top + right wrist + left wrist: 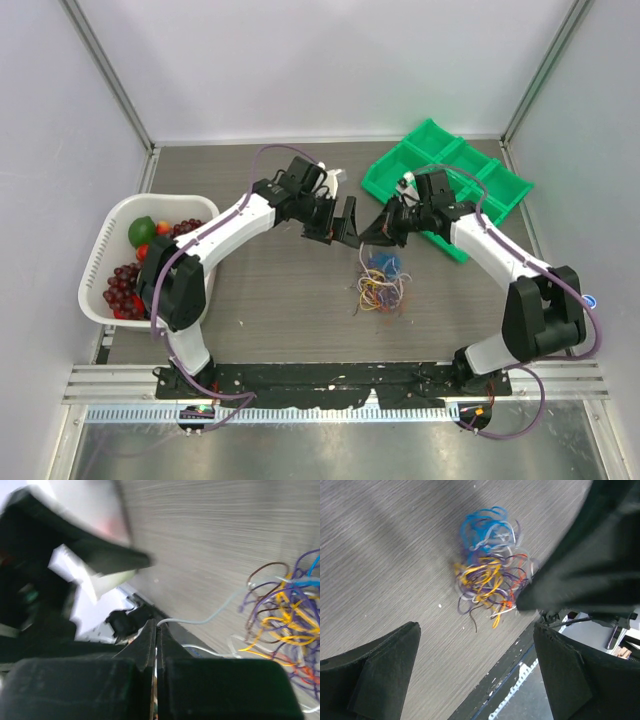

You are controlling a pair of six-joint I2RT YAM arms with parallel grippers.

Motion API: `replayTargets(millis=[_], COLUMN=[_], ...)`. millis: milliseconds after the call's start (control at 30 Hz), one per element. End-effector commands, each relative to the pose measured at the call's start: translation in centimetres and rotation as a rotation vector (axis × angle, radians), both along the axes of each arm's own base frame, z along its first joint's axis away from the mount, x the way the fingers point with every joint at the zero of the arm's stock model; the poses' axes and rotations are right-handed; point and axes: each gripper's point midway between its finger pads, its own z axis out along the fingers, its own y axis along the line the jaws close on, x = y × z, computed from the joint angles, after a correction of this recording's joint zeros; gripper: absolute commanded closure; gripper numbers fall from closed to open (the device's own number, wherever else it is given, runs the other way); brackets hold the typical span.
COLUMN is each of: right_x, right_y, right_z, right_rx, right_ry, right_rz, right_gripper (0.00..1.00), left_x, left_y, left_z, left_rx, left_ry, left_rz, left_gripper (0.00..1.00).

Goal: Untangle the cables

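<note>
The cables (381, 281) hang in a loose tangle of blue, purple, yellow, orange, red and white strands from my right gripper, above the grey table. My right gripper (374, 238) is raised above the tangle's far-left side. In the right wrist view it (156, 628) is shut on the end of a white cable (196, 622), which runs right into the tangle (285, 625). My left gripper (338, 230) is open and empty beside the right one. In the left wrist view its fingers (380, 675) stand wide apart above the table, with the tangle (487, 575) beyond them.
A white basket (98, 262) of fruit stands at the left edge. A green compartment bin (450, 180) stands at the back right. The right gripper (580, 570) shows as a dark shape beside the tangle in the left wrist view. A black rail (330, 377) runs along the near edge.
</note>
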Motion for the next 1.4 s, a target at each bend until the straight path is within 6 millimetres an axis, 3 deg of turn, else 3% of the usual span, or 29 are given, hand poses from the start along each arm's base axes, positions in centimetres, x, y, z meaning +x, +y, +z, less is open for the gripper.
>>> replayTargets(millis=[0, 100, 200, 433, 600, 667, 800, 833, 1100, 1167, 1233, 1367], right_x=[-1.1, -1.3, -1.5, -1.9, -2.7, -3.0, -2.9, -3.1, -3.5, -4.1, -3.5, -1.9], right_y=[2.7, 3.6, 5.2, 7.2, 7.9, 8.0, 8.0, 7.8, 6.2, 5.6, 5.3, 4.4], right_z=[9.3, 13.2, 16.4, 22.6, 28.8, 31.3, 37.5, 39.9, 51.2, 53.3, 53.8, 52.5], right_rx=[0.225, 0.344, 0.454, 0.542, 0.657, 0.684, 0.729, 0.745, 0.778, 0.783, 0.745, 0.600], right_ry=[-0.268, -0.340, -0.395, -0.504, -0.635, -0.714, -0.882, -0.944, -1.288, -1.357, -1.385, -1.417], right_rz=[0.180, 0.181, 0.213, 0.278, 0.330, 0.349, 0.351, 0.352, 0.229, 0.204, 0.170, 0.082], right_gripper=[0.99, 0.99, 0.99, 0.99, 0.99, 0.99, 0.99, 0.99, 0.99, 0.99, 0.99, 0.99], left_x=[1.4, 1.6, 1.5, 3.7, 5.2, 5.4, 4.6, 4.2, 3.4, 3.3, 3.5, 3.8], left_y=[-0.5, -0.3, -0.3, 0.5, 0.1, 0.1, 1.2, 1.6, 6.6, 7.9, 8.9, 10.0], left_z=[3.3, 4.3, 4.6, 3.5, 2.7, 1.0, -5.3, -6.6, -11.5, -12.2, -12.2, -11.6], left_rx=[-0.126, -0.186, -0.210, -0.178, -0.192, -0.175, -0.048, -0.019, 0.194, 0.222, 0.235, 0.259], left_ry=[-0.058, -0.079, -0.087, -0.112, -0.093, -0.067, 0.046, 0.073, 0.046, 0.064, 0.060, 0.021], left_rz=[-0.011, -0.018, -0.012, 0.079, 0.103, 0.110, 0.119, 0.120, 0.187, 0.218, 0.240, 0.255], left_gripper=[0.02, 0.05, 0.02, 0.01, 0.01, 0.01, 0.07, 0.09, 0.16, 0.17, 0.19, 0.20])
